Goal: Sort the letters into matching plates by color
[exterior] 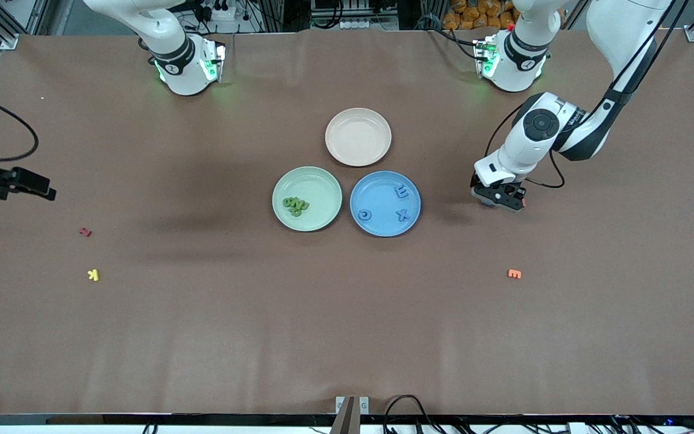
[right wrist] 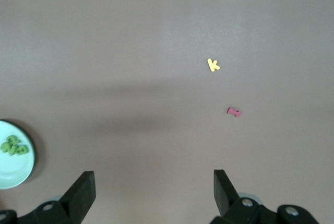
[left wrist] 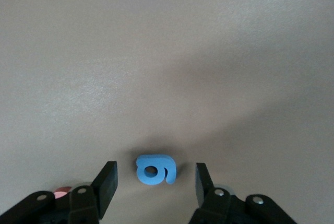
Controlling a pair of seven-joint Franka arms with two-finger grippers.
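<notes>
The left gripper [left wrist: 151, 182] is down at the table toward the left arm's end from the blue plate [exterior: 385, 203], jaws apart with a gap on each side of the last blue letter [left wrist: 155, 169], which lies flat between the fingers [left wrist: 107, 182], untouched. Straddling it that way lines up a pinch across its narrow body, by my reading.

Out from there: the blue plate already holds three blue letters [exterior: 402, 192], so this one looks like the final piece. The green plate [exterior: 306, 198], just beside the blue plate's edge, carries its green letters [exterior: 296, 205] in a heap. A beige-pink plate [exterior: 358, 137] sits just farther from the front camera than the blue plate, bare.

An orange letter [exterior: 514, 274] lies nearer the camera than the blue plate, well off the carry path. The right gripper [right wrist: 154, 190] is moving, wide open and empty, up at the right arm's end of the table, well away from the blue plate, with a yellow letter [right wrist: 213, 65] and a red letter [right wrist: 234, 112] on the table below it.
</notes>
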